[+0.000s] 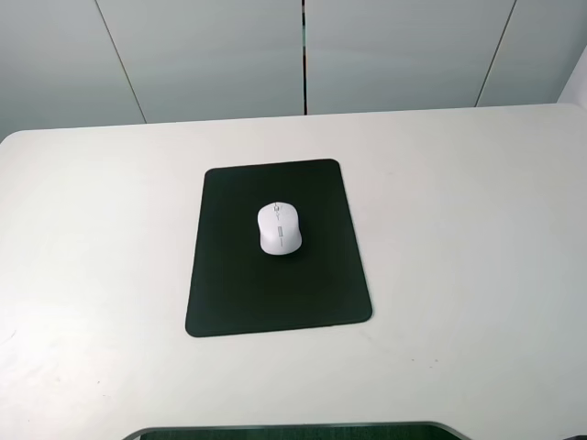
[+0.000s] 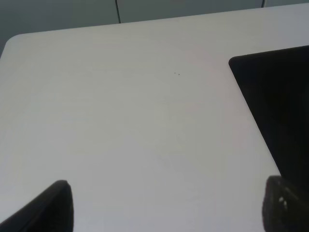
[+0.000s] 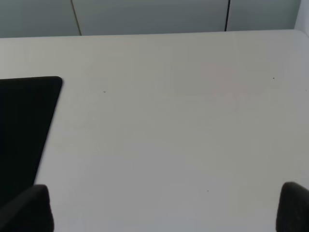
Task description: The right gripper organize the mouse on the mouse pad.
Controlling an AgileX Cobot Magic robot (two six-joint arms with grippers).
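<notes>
The white mouse (image 1: 279,228) lies on the black mouse pad (image 1: 275,293), in its upper middle part, scroll wheel facing the far side. The pad lies flat in the middle of the white table (image 1: 477,238). Neither arm shows in the exterior high view. In the left wrist view the left gripper (image 2: 169,205) is open over bare table, with an edge of the mouse pad (image 2: 280,106) beside it. In the right wrist view the right gripper (image 3: 166,208) is open and empty over bare table, with a corner of the mouse pad (image 3: 24,121) to one side. The mouse is not in either wrist view.
Grey wall panels (image 1: 303,55) stand behind the table's far edge. A dark object's edge (image 1: 293,431) shows at the near bottom of the exterior high view.
</notes>
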